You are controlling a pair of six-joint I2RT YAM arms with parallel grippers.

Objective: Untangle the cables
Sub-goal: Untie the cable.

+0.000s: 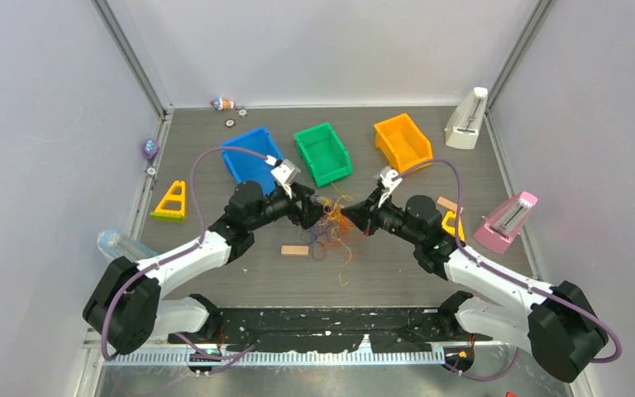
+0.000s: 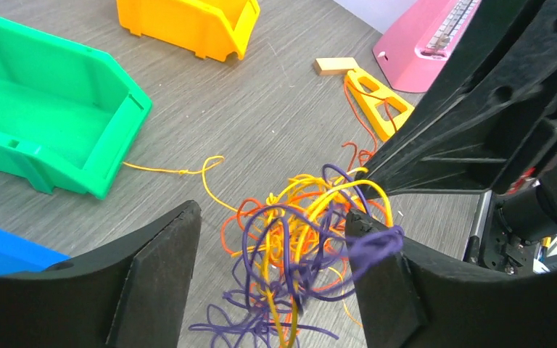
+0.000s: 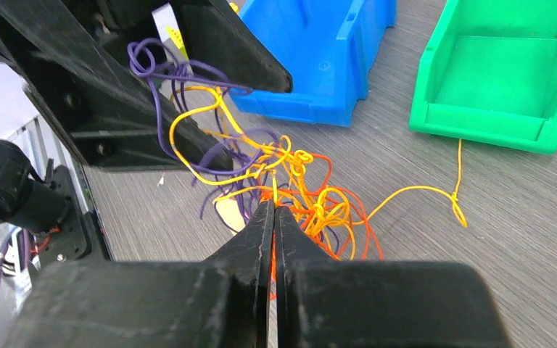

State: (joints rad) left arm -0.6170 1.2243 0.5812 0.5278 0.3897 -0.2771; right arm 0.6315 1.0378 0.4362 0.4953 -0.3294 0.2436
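The cables [image 1: 336, 225] are a tangle of purple, yellow and orange strands at the table's middle, lifted between the two grippers. My left gripper [image 1: 312, 212] is open, with the tangle [image 2: 301, 232] hanging between its jaws [image 2: 272, 217]. A purple loop [image 2: 374, 245] is hooked over its right fingertip. My right gripper [image 1: 355, 218] is shut [image 3: 274, 208] on orange and yellow strands of the tangle [image 3: 290, 181]. One yellow strand [image 3: 435, 192] trails on the table toward the green bin.
Blue bin [image 1: 252, 157], green bin [image 1: 323, 153] and orange bin [image 1: 403, 141] stand behind the tangle. A small wooden block [image 1: 294, 250] lies near the front. A yellow triangle [image 1: 171, 202] is at the left. Pink [image 1: 506, 222] and white [image 1: 466, 120] wedges stand at the right.
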